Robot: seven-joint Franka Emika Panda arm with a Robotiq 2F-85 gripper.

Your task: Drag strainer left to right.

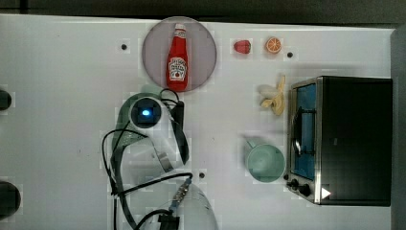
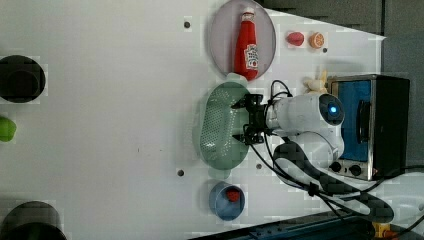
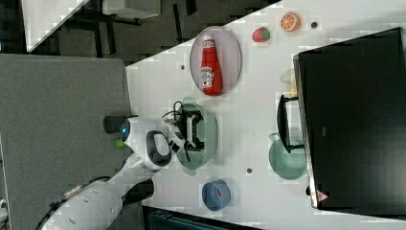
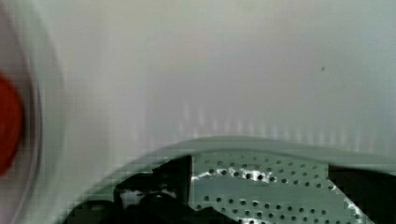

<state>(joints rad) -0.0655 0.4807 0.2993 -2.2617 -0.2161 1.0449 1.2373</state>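
Strainer sits mid-frame in the left view, on the white table, just below the plate carrying the ketchup bottle. Claw hangs over the strainer's right rim in the left view, fingers spread wide, pinching nothing.

Risks, as I judge them: a shallow hook on the thin rim could slip off mid-drag; pressing one side may tip the light bowl instead of sliding it. Drifting toward the plate would nudge the bottle.

Room: in the top view, bare table lies between the strainer and the mug, with the toaster oven beyond at the right. A banana lies upper right of the path. The blue bowl stands just below the strainer in the left view.
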